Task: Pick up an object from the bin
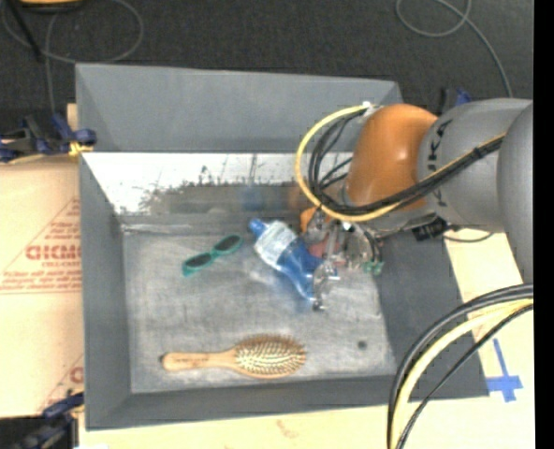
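My gripper (322,286) hangs low at the right side of the bin, right against a clear plastic bottle with a blue label (286,255) that lies tilted in the middle of the bin floor. One metal fingertip shows at the bottle's lower right end. A small orange thing (309,219) peeks out just behind the gripper near the back wall. Left of the bottle lies a pair of green-framed glasses.
A wooden hairbrush (240,357) lies along the front of the bin floor, handle to the left. The arm with its orange cover and cables leans over the bin's right wall.
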Controlling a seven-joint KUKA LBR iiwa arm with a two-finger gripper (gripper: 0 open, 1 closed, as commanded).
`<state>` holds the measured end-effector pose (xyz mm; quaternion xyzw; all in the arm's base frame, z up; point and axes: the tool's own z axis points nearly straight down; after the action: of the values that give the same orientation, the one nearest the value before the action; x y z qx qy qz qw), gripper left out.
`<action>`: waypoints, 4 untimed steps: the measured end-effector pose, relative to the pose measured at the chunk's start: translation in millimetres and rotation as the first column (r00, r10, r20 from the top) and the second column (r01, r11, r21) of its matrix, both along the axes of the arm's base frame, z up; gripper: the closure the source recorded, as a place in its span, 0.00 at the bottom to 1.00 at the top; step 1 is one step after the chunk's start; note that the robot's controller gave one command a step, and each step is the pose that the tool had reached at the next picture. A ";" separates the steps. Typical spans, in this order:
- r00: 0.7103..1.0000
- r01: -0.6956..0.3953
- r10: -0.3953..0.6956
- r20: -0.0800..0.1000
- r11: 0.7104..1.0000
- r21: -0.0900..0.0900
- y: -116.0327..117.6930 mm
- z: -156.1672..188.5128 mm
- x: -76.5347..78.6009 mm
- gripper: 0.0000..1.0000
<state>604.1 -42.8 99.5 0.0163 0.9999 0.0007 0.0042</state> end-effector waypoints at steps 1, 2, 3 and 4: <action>1.000 0.007 -0.007 0.001 1.000 0.000 1.6 -2.0 1.1 0.00; 0.999 0.050 -0.050 -0.007 0.999 0.001 2.8 -2.1 -11.1 0.00; 0.989 0.148 -0.148 -0.012 0.989 0.001 14.9 -21.3 -14.6 0.00; 0.997 0.071 -0.071 0.000 0.997 -0.004 17.6 -24.6 -8.4 1.00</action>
<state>595.7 -25.2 74.9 0.0518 0.9986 -0.0015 0.0043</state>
